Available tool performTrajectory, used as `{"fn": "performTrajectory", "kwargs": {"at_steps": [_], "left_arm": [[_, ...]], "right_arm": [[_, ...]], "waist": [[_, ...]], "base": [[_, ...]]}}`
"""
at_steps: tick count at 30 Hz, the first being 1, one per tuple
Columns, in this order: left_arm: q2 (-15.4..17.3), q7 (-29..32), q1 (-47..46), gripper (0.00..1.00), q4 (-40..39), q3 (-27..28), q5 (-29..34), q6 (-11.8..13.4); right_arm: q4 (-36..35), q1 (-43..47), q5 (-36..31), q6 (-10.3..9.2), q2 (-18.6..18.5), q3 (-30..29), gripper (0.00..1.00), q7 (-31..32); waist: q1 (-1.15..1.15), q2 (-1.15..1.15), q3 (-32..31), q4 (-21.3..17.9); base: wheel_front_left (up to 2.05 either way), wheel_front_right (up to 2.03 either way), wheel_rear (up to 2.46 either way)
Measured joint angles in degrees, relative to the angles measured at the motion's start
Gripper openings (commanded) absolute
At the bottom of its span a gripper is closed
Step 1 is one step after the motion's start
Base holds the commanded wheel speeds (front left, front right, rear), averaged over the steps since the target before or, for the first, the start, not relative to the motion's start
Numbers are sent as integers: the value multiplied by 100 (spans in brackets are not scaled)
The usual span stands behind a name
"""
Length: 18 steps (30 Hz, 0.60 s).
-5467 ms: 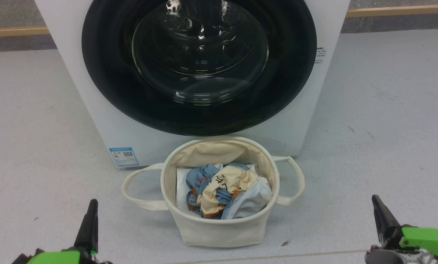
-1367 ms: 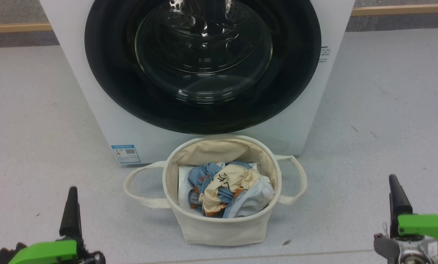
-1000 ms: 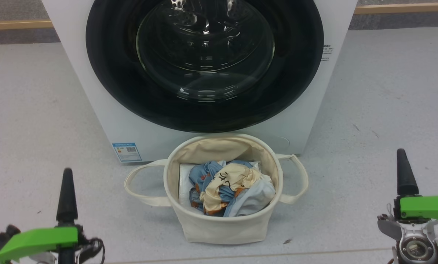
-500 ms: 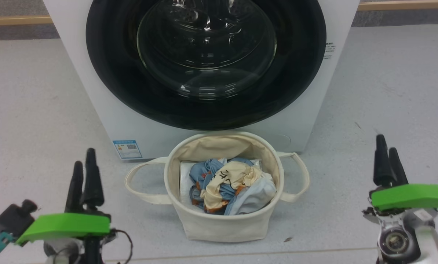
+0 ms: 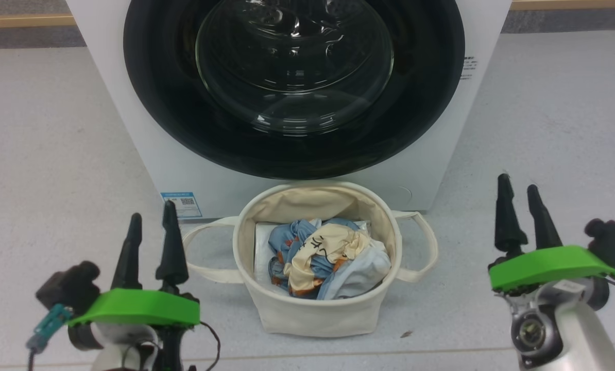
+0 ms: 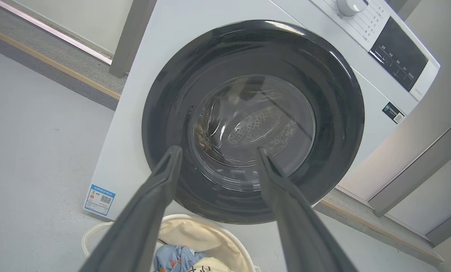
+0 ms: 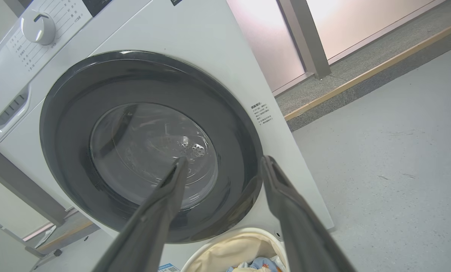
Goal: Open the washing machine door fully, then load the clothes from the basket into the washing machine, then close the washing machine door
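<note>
Currently, head view: the large round glossy black washing machine door with the bulging clear glass centre sits flush on the white boxy front-loading washing machine. First step not begun. The round cream canvas basket with two loop handles stands on the pale grey floor, just in front of the machine, below the door's lower edge. The clothes, a blue-and-orange, cream and pale blue bundle, lie inside it on a flat white liner sheet. The left gripper hangs left of the basket and the right gripper well to its right. Both have fingers spread and empty, touching nothing.

Left wrist view: the spread fingers of the left gripper frame the door glass. I cannot make out a handle or recess on the door rim, possibly because of glare.

Right wrist view: the right gripper is likewise spread, aimed at the door's lower right. A white dial shows at the top.

Risks, judged:
- With no pull point located, a fingertip could skate off the glossy rim, or press the glass.
- The basket sits close under the door, so a low reach could knock it or snag a loop handle.
- Later, a deep pinch could lift the liner along with the garments.
</note>
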Motion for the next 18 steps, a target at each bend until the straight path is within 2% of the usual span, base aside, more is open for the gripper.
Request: {"fn": "performTrajectory", "kwargs": {"at_steps": [18], "left_arm": [[10,-279,-250,100,866,-525,1167,475]], "right_arm": [[563,-4,-1195,3,-24,375,100,-291]], "waist": [[0,0,-32,92]], "base": [[0,0,0]]}}
